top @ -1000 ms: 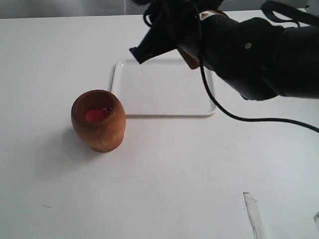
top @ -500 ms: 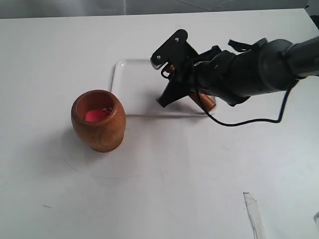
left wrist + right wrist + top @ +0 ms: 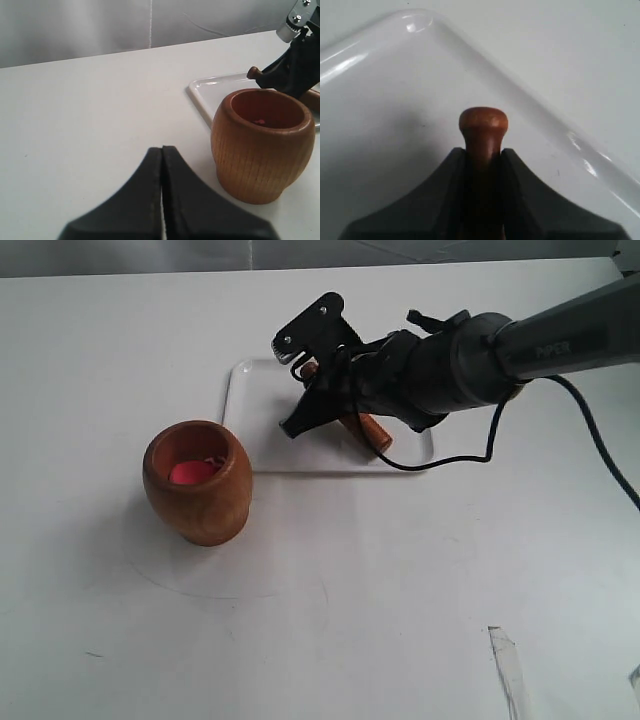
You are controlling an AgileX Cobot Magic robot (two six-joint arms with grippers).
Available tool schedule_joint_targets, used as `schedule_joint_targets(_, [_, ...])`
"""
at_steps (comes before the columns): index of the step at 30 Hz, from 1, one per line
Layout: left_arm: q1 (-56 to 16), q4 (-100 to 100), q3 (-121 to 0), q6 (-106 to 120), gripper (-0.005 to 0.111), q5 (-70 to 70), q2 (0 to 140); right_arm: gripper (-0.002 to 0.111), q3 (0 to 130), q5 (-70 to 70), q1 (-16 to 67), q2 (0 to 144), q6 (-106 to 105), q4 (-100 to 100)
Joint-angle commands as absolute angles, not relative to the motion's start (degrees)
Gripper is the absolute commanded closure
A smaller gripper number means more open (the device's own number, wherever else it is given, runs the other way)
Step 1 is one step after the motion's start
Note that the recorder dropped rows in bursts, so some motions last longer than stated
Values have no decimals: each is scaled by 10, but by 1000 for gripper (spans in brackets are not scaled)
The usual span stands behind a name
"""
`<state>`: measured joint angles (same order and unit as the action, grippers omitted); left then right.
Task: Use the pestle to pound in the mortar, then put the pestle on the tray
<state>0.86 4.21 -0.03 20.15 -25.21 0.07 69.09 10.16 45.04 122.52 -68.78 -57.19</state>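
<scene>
White tabletop [image 3: 400, 590], reddish-brown knobbed pestle [image 3: 483, 125]

From my station, the mortar [image 3: 197, 483] reads as warm light-brown wood with fine vertical grain lines down its side and a red-pink patch inside. The pestle [image 3: 483, 125] is a darker reddish brown. The tray [image 3: 262, 430] is plain glossy white on a matte white desk [image 3: 350, 590]. The right claw [image 3: 295, 390] and left claw [image 3: 162, 155] are both black, as is the cable [image 3: 590, 430].
</scene>
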Motion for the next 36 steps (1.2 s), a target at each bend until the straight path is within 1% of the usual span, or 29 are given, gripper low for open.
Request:
schedule_joint_targets(1, [4,38,0,197,107,-250,0,80,694,87,446,1226,-685,-585])
schedule_joint_targets(3, [4,38,0,197,107,-250,0,70,695,92,446,1222,-685,-594])
schedule_joint_targets(4, [4,38,0,197,107,-250,0,67,695,92,446,1216,-685,-594])
schedule_joint_targets(5, [4,38,0,197,107,-250,0,65,695,92,446,1209,-685,-594])
schedule_joint_targets(7, [4,38,0,197,107,-250,0,65,695,92,446,1191,-685,-594])
schedule_joint_targets(10, [4,38,0,197,107,-250,0,71,694,77,446,1147,-685,-609])
schedule_joint_targets(13, [4,38,0,197,107,-250,0,90,682,59,446,1085,-685,-615])
schedule_joint_targets(14, [4,38,0,197,107,-250,0,99,674,58,449,1061,-691,-613])
schedule_joint_targets(15, [4,38,0,197,107,-250,0,106,663,58,452,1037,-696,-608])
schedule_joint_targets(16, [4,38,0,197,107,-250,0,108,652,59,455,1016,-704,-603])
schedule_joint_targets(21, [4,38,0,197,107,-250,0,108,562,98,500,877,-748,-568])
schedule_joint_targets(24, [4,38,0,197,107,-250,0,108,496,126,548,794,-748,-545])
schedule_joint_targets(29, [4,38,0,197,107,-250,0,108,390,128,632,660,-747,-545])
schedule_joint_targets(33, [4,38,0,197,107,-250,0,108,320,128,689,581,-747,-545])
schedule_joint_targets(36, [4,38,0,197,107,-250,0,108,279,133,714,537,-727,-567])
